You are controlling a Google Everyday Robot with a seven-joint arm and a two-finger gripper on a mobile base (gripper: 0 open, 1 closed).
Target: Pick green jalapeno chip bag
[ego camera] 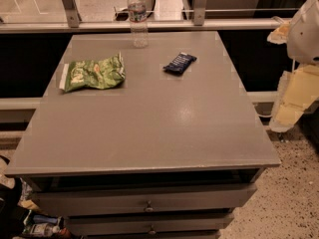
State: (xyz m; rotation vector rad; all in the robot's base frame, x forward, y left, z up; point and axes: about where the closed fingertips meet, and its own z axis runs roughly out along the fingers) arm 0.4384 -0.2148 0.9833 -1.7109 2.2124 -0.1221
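Note:
The green jalapeno chip bag [93, 73] lies flat on the grey table [149, 128] at its far left. It is wrinkly and shiny, with a white end strip on its left side. My gripper [293, 102] hangs at the right edge of the view, beyond the table's right side and well away from the bag. It holds nothing that I can see.
A small dark blue wrapper [179, 62] lies at the table's far middle-right. A clear water bottle [138, 17] stands upright at the far edge. Drawers [148, 203] sit below the tabletop. A metal railing [149, 25] runs behind the table. Clutter [40, 228] lies on the floor at lower left.

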